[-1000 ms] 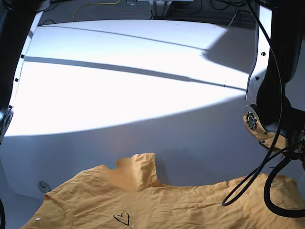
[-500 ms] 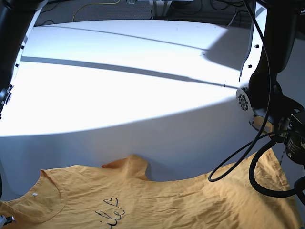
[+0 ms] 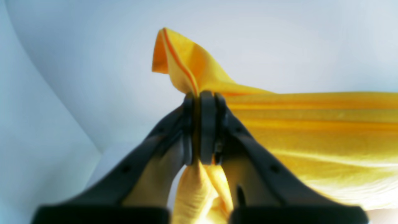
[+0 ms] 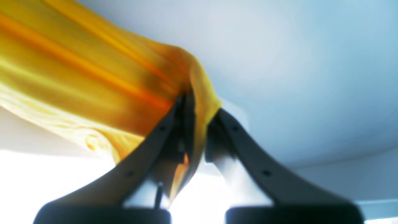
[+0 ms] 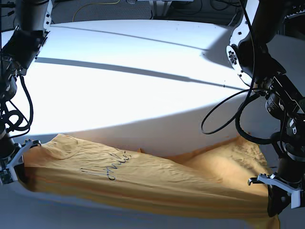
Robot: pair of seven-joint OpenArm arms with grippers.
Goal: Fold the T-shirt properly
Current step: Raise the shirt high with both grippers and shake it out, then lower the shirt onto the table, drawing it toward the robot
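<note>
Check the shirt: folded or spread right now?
Spread, not folded. The shirt hangs stretched between the left claw and the right claw, each shut on an end, printed script showing, no fold line visible.

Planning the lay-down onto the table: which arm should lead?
Neither clearly. The left gripper and right gripper are both shut on the T-shirt, which spans between them. Slight edge to the right: its end hangs lower.
</note>
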